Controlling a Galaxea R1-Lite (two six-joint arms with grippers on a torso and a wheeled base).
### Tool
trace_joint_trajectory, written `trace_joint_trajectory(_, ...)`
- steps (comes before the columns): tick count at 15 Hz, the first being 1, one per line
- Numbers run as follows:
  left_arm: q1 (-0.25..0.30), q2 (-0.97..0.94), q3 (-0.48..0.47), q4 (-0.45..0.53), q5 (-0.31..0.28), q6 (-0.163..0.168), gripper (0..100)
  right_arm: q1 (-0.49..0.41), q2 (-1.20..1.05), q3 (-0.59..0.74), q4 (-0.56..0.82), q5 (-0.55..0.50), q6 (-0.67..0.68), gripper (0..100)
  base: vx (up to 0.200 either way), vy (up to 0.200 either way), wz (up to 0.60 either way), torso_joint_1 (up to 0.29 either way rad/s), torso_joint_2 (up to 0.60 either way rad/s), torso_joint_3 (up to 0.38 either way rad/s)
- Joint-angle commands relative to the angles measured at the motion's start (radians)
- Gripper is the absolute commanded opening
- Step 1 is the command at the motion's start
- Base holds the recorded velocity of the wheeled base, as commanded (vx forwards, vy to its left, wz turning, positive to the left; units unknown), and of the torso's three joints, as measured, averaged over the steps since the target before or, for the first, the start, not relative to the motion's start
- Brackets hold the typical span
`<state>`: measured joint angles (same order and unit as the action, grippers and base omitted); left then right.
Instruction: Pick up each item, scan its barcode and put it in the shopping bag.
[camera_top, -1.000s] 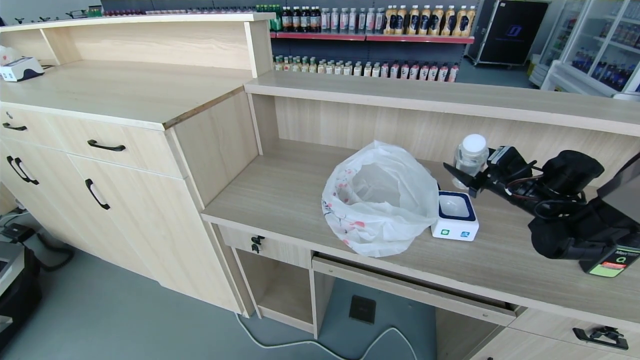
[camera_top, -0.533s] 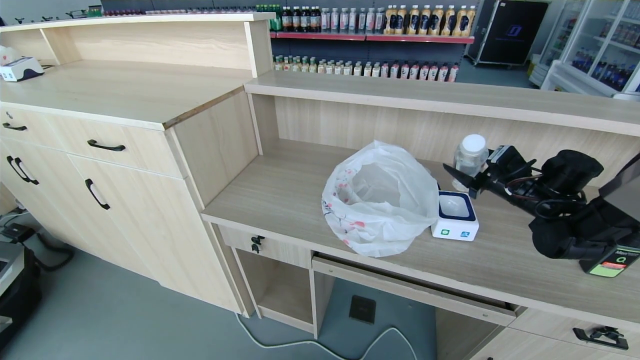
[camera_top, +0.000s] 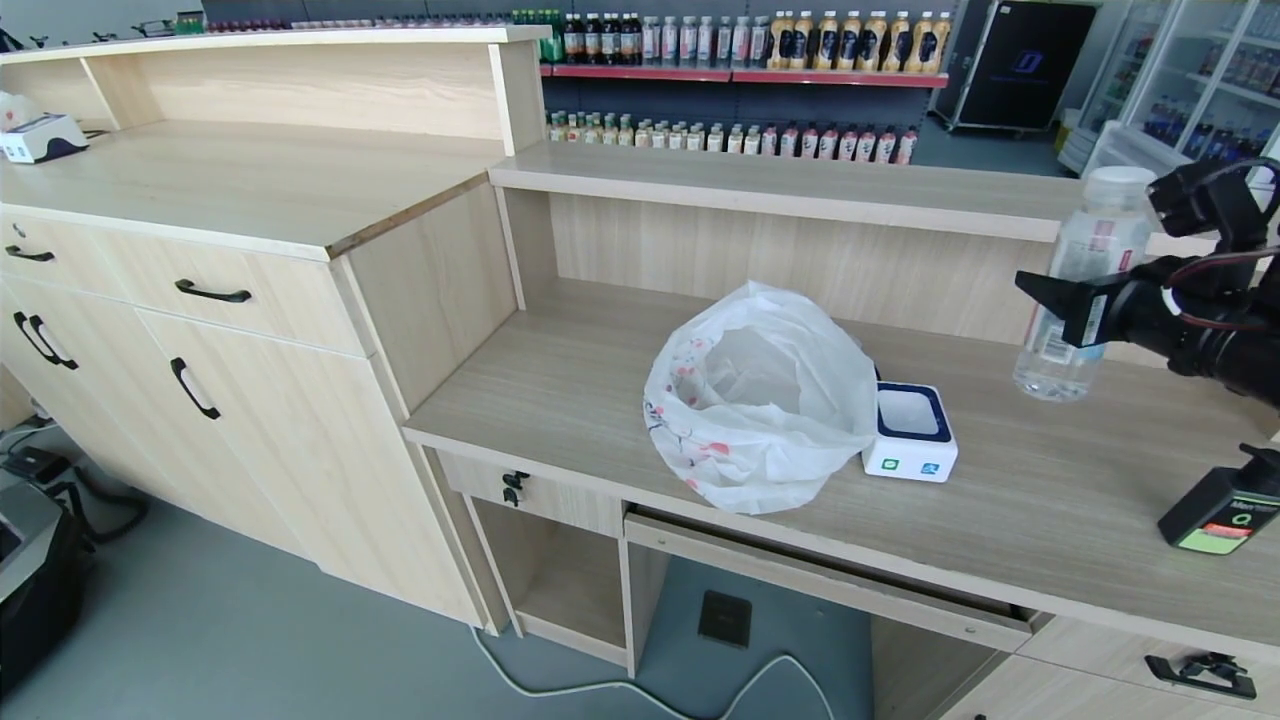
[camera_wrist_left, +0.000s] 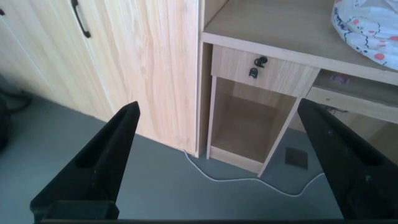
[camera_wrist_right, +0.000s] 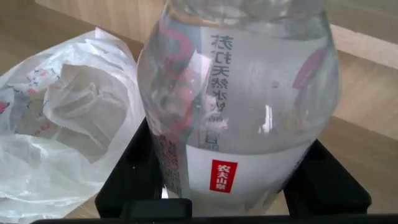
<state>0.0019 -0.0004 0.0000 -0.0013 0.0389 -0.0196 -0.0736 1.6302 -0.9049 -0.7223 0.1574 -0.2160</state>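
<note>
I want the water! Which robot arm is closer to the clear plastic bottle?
Right. The right gripper is shut on the clear plastic bottle, above the wooden counter. The left gripper is held open above counter height, in front of the wooden cabinets, far from it.

Right gripper (camera_top: 1083, 296) lifted water bottle (camera_top: 1095, 240) off counter (camera_top: 600, 390); bottle now upright in air, higher and farther right of scanner (camera_top: 910, 432).

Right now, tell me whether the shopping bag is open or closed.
Open. The bag sits on the counter with its mouth spread wide and facing up, so its pale inside shows.
</note>
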Motion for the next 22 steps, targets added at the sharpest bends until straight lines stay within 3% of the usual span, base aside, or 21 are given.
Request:
trace_joint_trajectory(1, 0.001, 0.0, 0.0, 0.0, -0.001, 0.0, 100, -0.005, -0.257, 0.133, 0.123, -0.184, 0.058, 0, 0.0, 0.0, 0.0, 0.0, 0.0, 0.0)
trace_joint_trajectory(6, 0.001, 0.0, 0.0, 0.0, -0.001, 0.0, 100, -0.026, -0.273, 0.147, 0.126, -0.191, 0.027, 0, 0.0, 0.0, 0.0, 0.0, 0.0, 0.0)
trace_joint_trajectory(13, 0.001, 0.0, 0.0, 0.0, 0.001, 0.0, 100, -0.017, -0.216, 0.061, 0.064, -0.19, 0.052, 0, 0.0, 0.0, 0.6, 0.002, 0.0, 0.004)
trace_joint_trajectory(16, 0.001, 0.0, 0.0, 0.0, 0.001, 0.0, 100, -0.018, -0.089, -0.063, 0.009, -0.179, 0.084, 0, 0.0, 0.0, 0.6, -0.093, 0.24, 0.15)
trace_joint_trajectory(20, 0.001, 0.0, 0.0, 0.0, -0.001, 0.0, 100, -0.025, 0.108, -0.074, -0.063, -0.136, 0.093, 0, 0.0, 0.0, 0.0, -0.179, 0.5, 0.305)
trace_joint_trajectory(22, 0.001, 0.0, 0.0, 0.0, -0.001, 0.0, 100, -0.029, 0.243, -0.098, -0.192, -0.032, 0.102, 0, 0.0, 0.0, 0.0, -0.186, 0.52, 0.332)
